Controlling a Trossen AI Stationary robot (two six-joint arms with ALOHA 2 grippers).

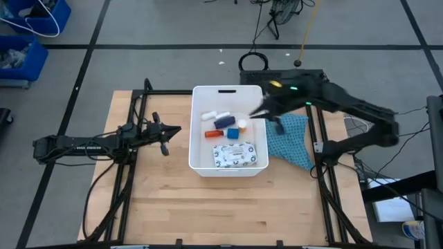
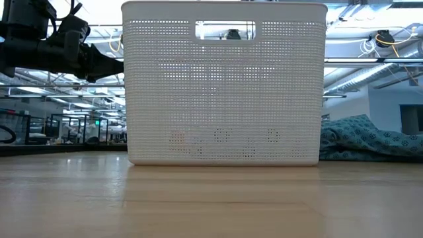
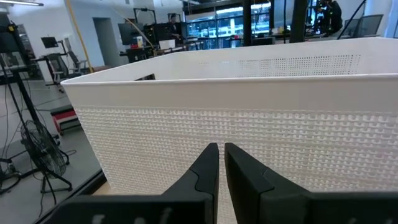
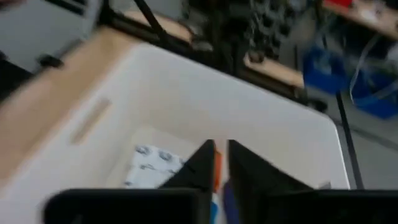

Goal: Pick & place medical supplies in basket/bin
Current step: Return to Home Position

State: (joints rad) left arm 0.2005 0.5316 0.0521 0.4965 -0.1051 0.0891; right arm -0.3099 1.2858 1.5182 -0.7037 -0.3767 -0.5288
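The white tub [image 1: 196,155] stands mid-table. Its perforated wall [image 2: 225,86] fills the low view. Inside lie a flat white patterned packet [image 1: 239,154], a white tube [image 1: 212,114], a dark blue piece [image 1: 225,122], a red-orange bottle [image 1: 213,133], a blue cube [image 1: 233,133] and an orange item [image 1: 243,124]. My right gripper [image 1: 252,115] hovers over the tub's right rim, nearly shut and empty [image 4: 221,152], looking down at the packet [image 4: 149,165]. My left gripper [image 1: 177,130] waits left of the tub, shut [image 3: 221,155], facing its wall [image 3: 249,137].
A teal patterned cloth [image 1: 294,140] lies crumpled right of the tub, also seen in the low view [image 2: 370,139]. Black frame rails [image 1: 131,124] run along the table's left and right sides. Bare wood [image 1: 228,207] stretches toward the near edge. Blue crates [image 1: 28,34] stand on the floor.
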